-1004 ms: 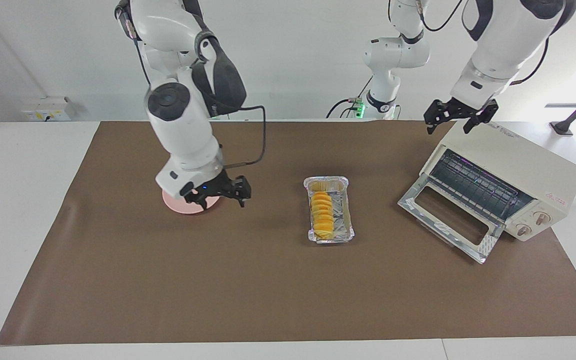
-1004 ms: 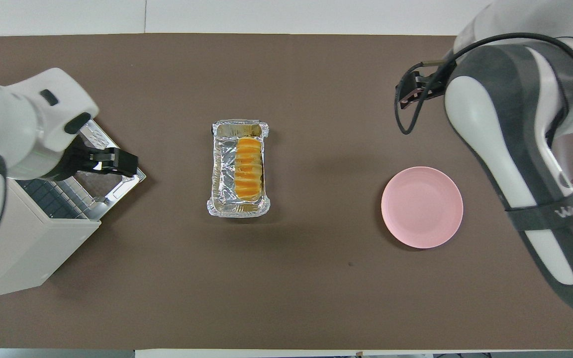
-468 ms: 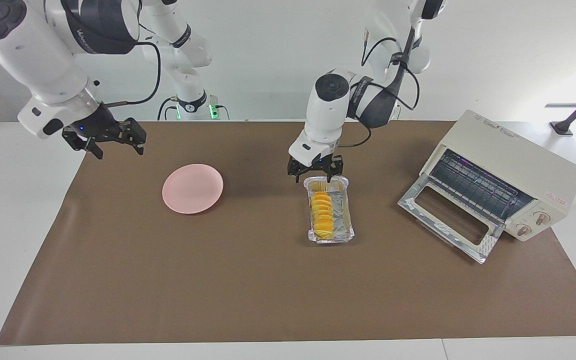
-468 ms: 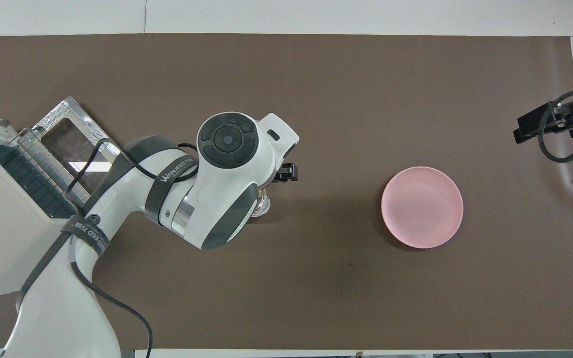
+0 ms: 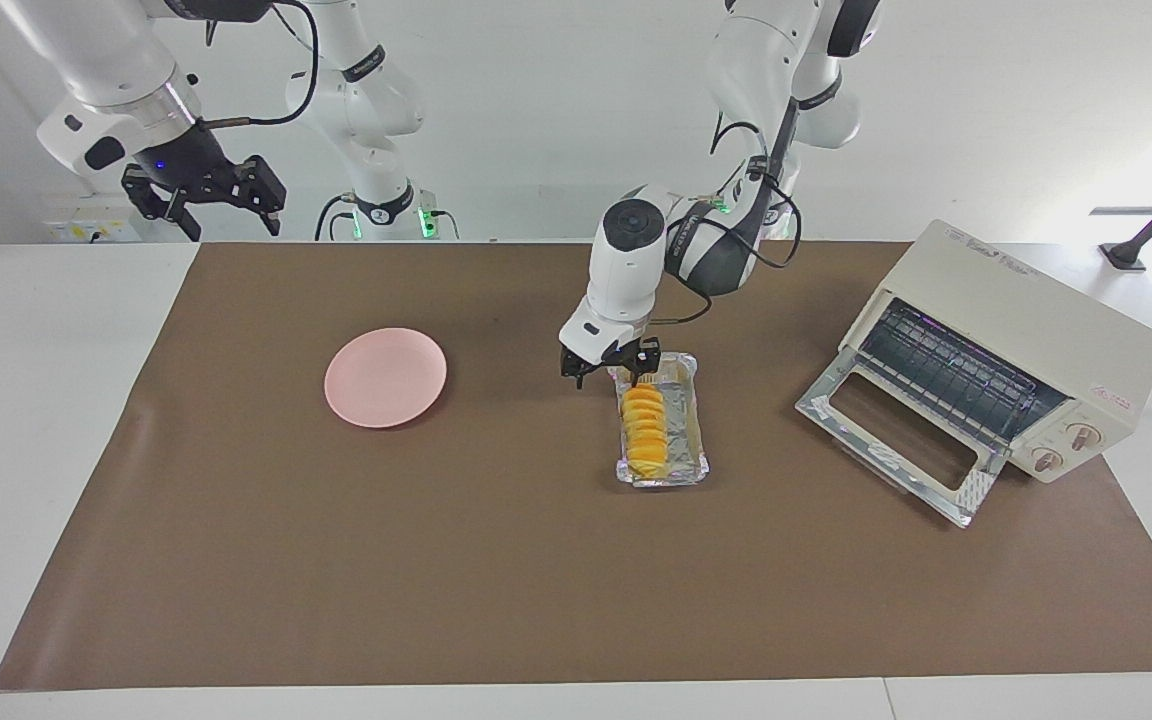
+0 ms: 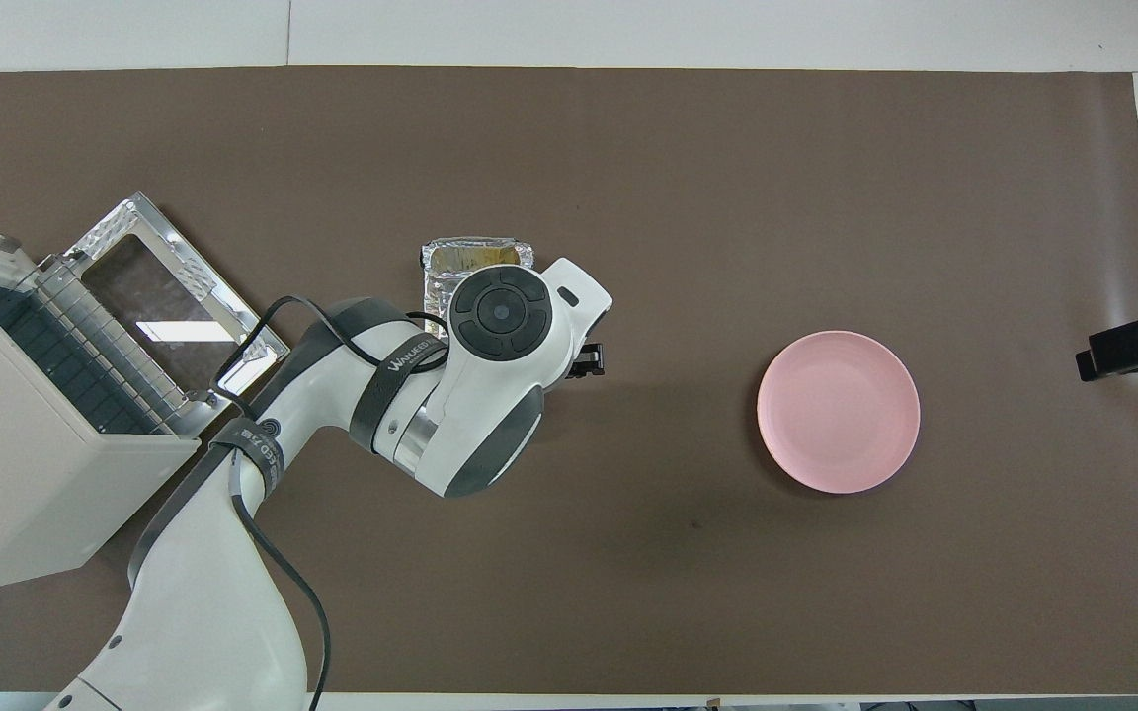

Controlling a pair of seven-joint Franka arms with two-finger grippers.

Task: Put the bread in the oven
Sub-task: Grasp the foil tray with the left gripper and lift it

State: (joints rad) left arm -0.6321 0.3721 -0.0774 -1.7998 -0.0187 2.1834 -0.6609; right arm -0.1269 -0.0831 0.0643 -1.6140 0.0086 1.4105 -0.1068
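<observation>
The bread [image 5: 644, 430], a yellow-orange ridged loaf, lies in a silver foil tray [image 5: 683, 425] in the middle of the mat. My left gripper [image 5: 611, 372] is open and low over the end of the tray nearer to the robots, with one fingertip by the loaf's end. In the overhead view the left arm hides the bread, and only the tray's end [image 6: 475, 255] shows. The cream-white oven [image 5: 1021, 335] stands at the left arm's end of the table with its glass door [image 5: 896, 440] dropped open. My right gripper [image 5: 201, 195] is open and empty, raised over the mat's edge.
A round pink plate [image 5: 385, 377] lies on the brown mat toward the right arm's end and also shows in the overhead view [image 6: 838, 411]. The oven [image 6: 26, 474] and its open door [image 6: 174, 306] take up the mat's corner beside the left arm.
My left arm has swung from the oven to the tray and dropped lower over its end. My right gripper has left the plate and risen toward the mat's edge.
</observation>
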